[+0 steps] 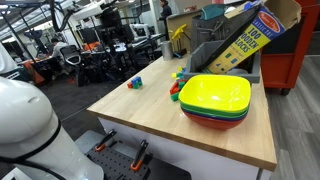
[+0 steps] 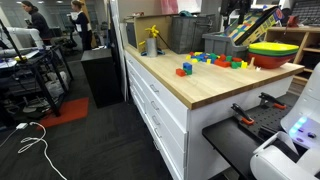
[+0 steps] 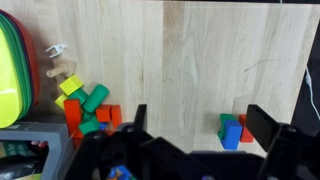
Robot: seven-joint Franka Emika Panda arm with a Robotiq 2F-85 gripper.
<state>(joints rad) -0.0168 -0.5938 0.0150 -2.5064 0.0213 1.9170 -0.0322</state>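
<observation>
In the wrist view my gripper (image 3: 200, 112) hangs over bare wood with its jaws wide apart and nothing between them. A small cluster of blocks (image 3: 233, 131), blue, green and red, lies on the table just inside the right finger (image 3: 262, 125). The same cluster shows apart from the rest in both exterior views (image 1: 135, 83) (image 2: 185, 70). A larger pile of coloured blocks (image 3: 88, 104) lies off to the left of the left finger (image 3: 139, 118). The gripper itself shows in part at the top edge of the second exterior view.
A stack of bowls (image 1: 215, 100), yellow on top, stands on the wooden table (image 1: 140, 115) by the block pile. Behind it leans a wood-blocks box (image 1: 250, 40) in a grey bin (image 2: 185, 32). The table's edges drop to the floor, with lab benches beyond.
</observation>
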